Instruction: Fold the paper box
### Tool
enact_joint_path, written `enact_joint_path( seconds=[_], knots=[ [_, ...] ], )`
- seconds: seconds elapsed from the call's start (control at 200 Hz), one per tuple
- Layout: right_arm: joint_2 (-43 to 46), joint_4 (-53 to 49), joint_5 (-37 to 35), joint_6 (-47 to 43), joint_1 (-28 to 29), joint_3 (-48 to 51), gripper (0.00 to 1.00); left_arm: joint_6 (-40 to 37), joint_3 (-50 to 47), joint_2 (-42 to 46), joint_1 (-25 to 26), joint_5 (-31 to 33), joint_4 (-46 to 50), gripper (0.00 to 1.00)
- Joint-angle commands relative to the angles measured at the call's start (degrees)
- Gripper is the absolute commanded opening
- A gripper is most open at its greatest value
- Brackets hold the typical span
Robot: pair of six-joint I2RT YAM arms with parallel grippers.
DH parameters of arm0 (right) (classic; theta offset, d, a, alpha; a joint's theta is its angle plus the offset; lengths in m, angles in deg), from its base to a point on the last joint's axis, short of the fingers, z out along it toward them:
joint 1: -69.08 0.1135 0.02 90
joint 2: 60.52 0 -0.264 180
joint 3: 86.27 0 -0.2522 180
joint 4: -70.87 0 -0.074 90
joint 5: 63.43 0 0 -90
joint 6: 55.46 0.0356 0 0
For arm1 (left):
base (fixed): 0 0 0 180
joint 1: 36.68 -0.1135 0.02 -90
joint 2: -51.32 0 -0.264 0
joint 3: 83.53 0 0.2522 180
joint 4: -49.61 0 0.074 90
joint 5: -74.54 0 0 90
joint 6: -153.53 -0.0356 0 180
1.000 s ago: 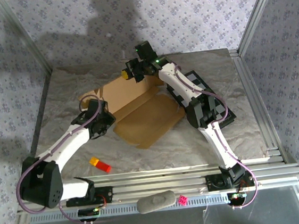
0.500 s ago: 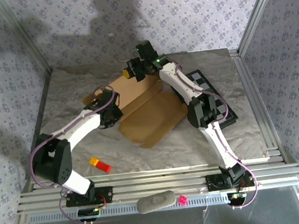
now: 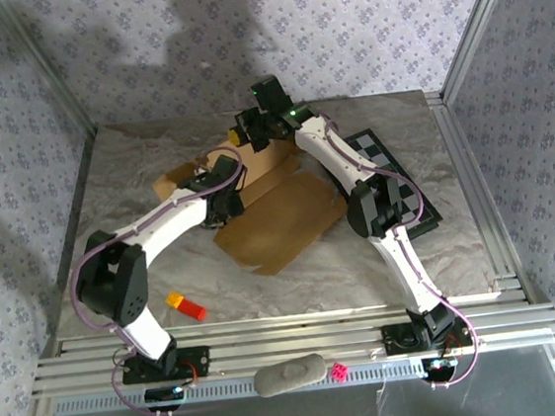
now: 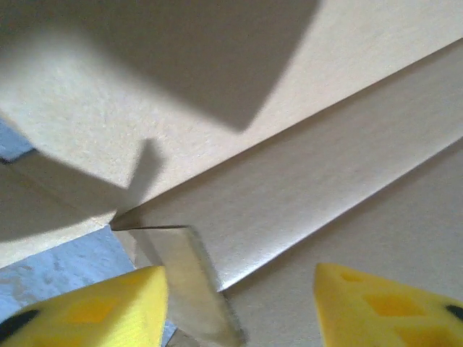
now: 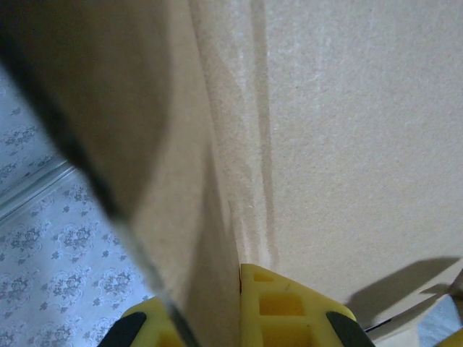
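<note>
Left gripper (image 4: pixel 239 312): the two yellow fingers (image 4: pixel 94 307) stand apart and hold nothing. A narrow cardboard tab rises in the gap, just beside the left finger, and is not clamped. This gripper hovers close over the left part of the paper box (image 3: pixel 279 223), above a crease.

Right gripper (image 5: pixel 224 311): the jaws are closed on the edge of a panel at the far side of the paper box, with the cardboard wall pinched between the yellow fingers.

Count:
- two arms, two grippers
- one paper box
- one checkered board (image 3: pixel 407 189)
- one small orange-and-yellow block (image 3: pixel 185 305)
- one grey oblong object (image 3: pixel 288 375) and one small pink item (image 3: pixel 339 370), both on the rail (image 3: pixel 301 337) at the near edge

Position and clearance: the paper box lies at the middle of the table (image 3: pixel 440 245), toward the far side. Its right edge is just beside the checkered board, which lies under the right arm. Bare table shows to the left, on the near side and at the near right. The block lies well apart, near the left arm's base.

Orientation: the near panel lies flat with one corner pointing toward the near edge. The visible crease runs diagonally from near left to far right. The arms cover part of the sheet, so its overall long axis cannot be determined.
</note>
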Motion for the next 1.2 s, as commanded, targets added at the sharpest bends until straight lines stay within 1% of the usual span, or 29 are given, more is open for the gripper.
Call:
enact_joint_path(
  seconds=[0.0, 0.075, 0.12, 0.155, 0.26, 0.32, 0.37, 0.45, 0.585, 0.64, 0.67, 0.745, 0.8, 0.86, 0.925, 1.144, 1.199],
  knots=[
    [0.78, -0.48, 1.86, 0.04, -0.11, -1.25, 0.00, -4.44, 0.79, 14.18, -0.13, 4.13, -1.03, 0.68],
    [0.79, -0.66, 2.11, -0.55, -0.32, -1.21, 0.00, -8.86, -0.56, 22.01, -1.03, 1.05, -2.64, 0.72],
    [0.79, -0.58, 2.26, -0.80, -0.53, -1.18, 0.00, -11.31, -1.75, 26.25, -2.87, -2.30, -3.13, 0.73],
    [0.70, -0.61, 2.50, -1.01, -0.58, -1.04, 0.00, -12.51, -2.97, 29.21, -5.15, -5.11, -2.84, 0.72],
    [0.48, -0.31, 2.96, -0.93, -0.85, -0.97, 0.00, -16.21, -7.63, 35.68, -15.61, -13.33, -1.35, 0.73],
    [0.48, -0.06, 2.98, -0.81, -0.90, -1.03, 0.00, -18.33, -10.20, 37.25, -21.54, -19.66, -2.47, 0.73],
    [0.35, -0.04, 2.97, -0.72, -1.01, -1.11, 0.00, -21.22, -11.59, 37.22, -24.02, -22.68, -3.50, 0.74],
    [0.27, -0.22, 2.97, -0.64, -1.03, -1.21, 0.00, -26.70, -12.20, 35.31, -24.40, -23.69, -4.35, 0.75],
    [0.27, -0.31, 3.00, -0.55, -1.23, -1.29, 0.00, -30.62, -12.13, 31.26, -24.49, -24.68, -6.62, 0.75],
    [0.26, -0.12, 2.85, -0.38, -1.30, -1.30, 0.00, -31.59, -11.51, 29.60, -24.49, -21.89, -5.59, 0.75],
    [0.19, 0.12, 2.87, -0.24, -1.36, -1.31, 0.00, -32.06, -11.14, 28.90, -24.49, -19.11, -4.64, 0.74],
    [-0.03, 0.40, 2.96, 0.15, -1.34, -1.77, 0.00, -32.97, -11.79, 29.18, -24.47, -14.13, -4.20, 0.73],
    [-0.30, 0.42, 3.11, 0.36, -1.22, -2.22, 0.00, -33.56, -13.00, 30.08, -24.49, -12.93, -5.56, 0.73],
    [-0.59, 0.44, 3.07, 0.49, -1.21, -2.53, 0.00, -34.05, -14.07, 30.14, -24.49, -13.71, -6.79, 0.73],
    [-0.54, 0.50, 3.09, 0.58, -1.12, -2.58, 0.00, -33.78, -14.47, 28.66, -24.50, -14.19, -7.22, 0.67],
    [-0.47, 0.32, 3.12, 0.68, -1.04, -2.61, 0.00, -29.61, -15.29, 24.85, -24.49, -12.35, -10.34, 0.27],
    [-0.35, 0.17, 3.02, 0.68, -0.97, -2.65, 0.00, -27.90, -14.73, 24.01, -24.42, -11.32, -10.64, 0.20]
  ],
)
